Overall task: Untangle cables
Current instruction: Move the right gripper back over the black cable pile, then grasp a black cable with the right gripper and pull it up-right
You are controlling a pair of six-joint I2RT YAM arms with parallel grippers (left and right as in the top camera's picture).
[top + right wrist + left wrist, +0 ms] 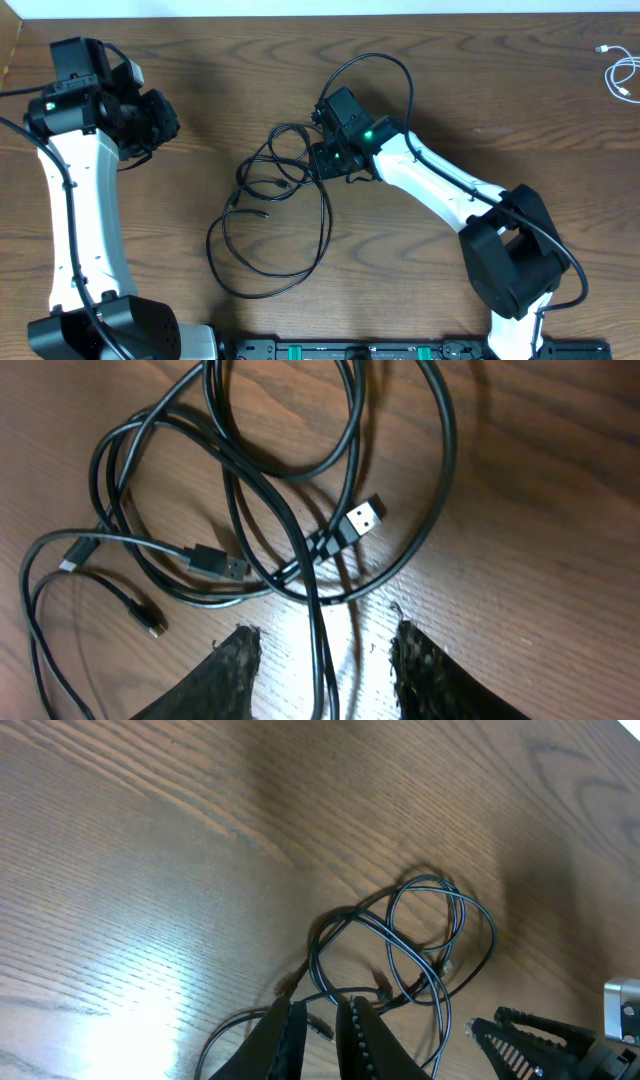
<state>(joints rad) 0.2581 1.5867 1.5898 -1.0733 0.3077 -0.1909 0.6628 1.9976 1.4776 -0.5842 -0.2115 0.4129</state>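
Two black cables (275, 200) lie tangled in loose loops at the middle of the table, and show in the left wrist view (420, 935) and the right wrist view (290, 510). A USB plug (365, 518) and smaller plugs lie among the loops. The white cable (622, 75) lies apart at the far right edge. My right gripper (322, 160) (320, 645) is open, low over the tangle's right side, with a doubled black strand running between its fingers. My left gripper (160, 120) (320, 1010) is slightly open and empty, up and left of the tangle.
The wooden table (480, 60) carries the cables. The right gripper's fingers show in the left wrist view (540, 1040) beside the tangle. A thick black cord fixed to the right arm arcs over it (385, 65). The arm bases stand at the front edge.
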